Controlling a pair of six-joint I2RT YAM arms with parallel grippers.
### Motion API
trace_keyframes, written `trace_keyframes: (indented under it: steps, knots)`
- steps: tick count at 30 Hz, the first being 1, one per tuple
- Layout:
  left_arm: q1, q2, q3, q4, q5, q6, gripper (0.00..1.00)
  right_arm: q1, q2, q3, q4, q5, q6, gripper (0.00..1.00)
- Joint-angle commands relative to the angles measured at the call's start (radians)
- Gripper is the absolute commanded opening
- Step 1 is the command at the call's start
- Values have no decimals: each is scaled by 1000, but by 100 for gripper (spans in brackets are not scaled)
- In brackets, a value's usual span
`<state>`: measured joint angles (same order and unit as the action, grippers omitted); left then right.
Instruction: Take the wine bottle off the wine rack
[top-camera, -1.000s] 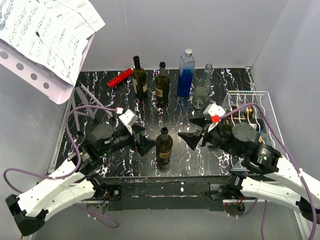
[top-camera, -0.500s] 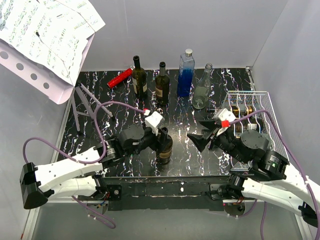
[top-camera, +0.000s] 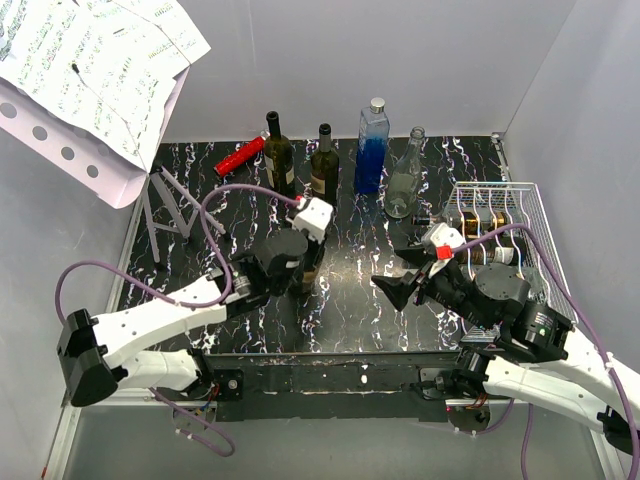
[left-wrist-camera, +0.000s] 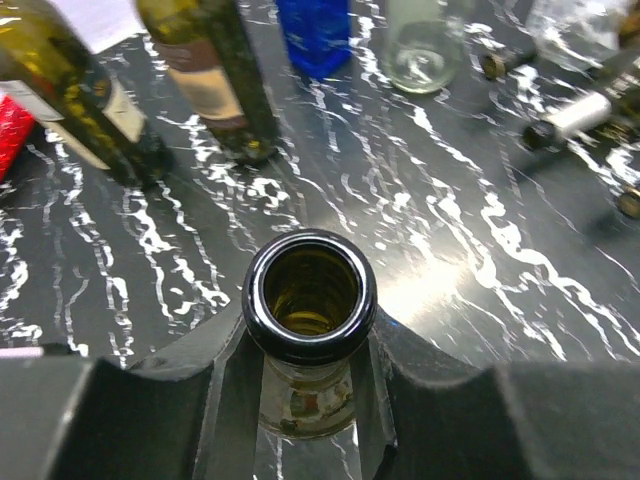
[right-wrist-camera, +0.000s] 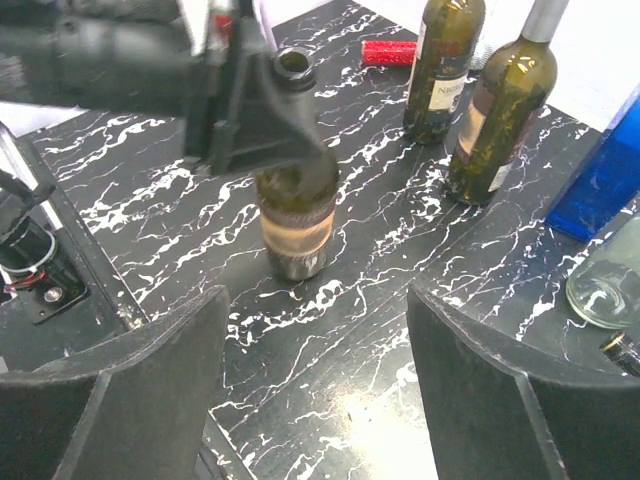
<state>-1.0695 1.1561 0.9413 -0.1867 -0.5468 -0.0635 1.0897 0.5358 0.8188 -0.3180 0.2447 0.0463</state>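
- Standing upright at centre, the wine bottle (right-wrist-camera: 297, 225) was pinched at its neck by the left gripper (left-wrist-camera: 308, 345) (judged off the wine rack (top-camera: 490, 186)).
- Only carrying and release were judged left; the right gripper (right-wrist-camera: 315, 300) was held spread.

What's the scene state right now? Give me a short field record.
left end effector: shut on neck of open bottle, which stands upright mid-table
right end effector: open, empty, facing that bottle
wine rack: right table edge, rack bottles lying inside
back row: two dark bottles, blue bottle, clear bottle
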Motion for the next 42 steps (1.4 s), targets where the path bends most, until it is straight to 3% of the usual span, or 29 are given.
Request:
trace_keyframes:
  steps: [1,6,20,33,42]
  knots:
    - [135,14,115,116,-32,54,0,7,7,8,54,-30,6,79]
    - [288,83,192,127,34,30,0,6,15,23,17,-31,18,79]
    - [499,254,312,171,136,37,0,7,-5,16,-4,11,119,77]
    - [580,307,315,246,238,-24,0,6,0,46,-49,8,124,79]
    - [586,321,289,266,220,8,1,7,9,56,-73,4,119,80]
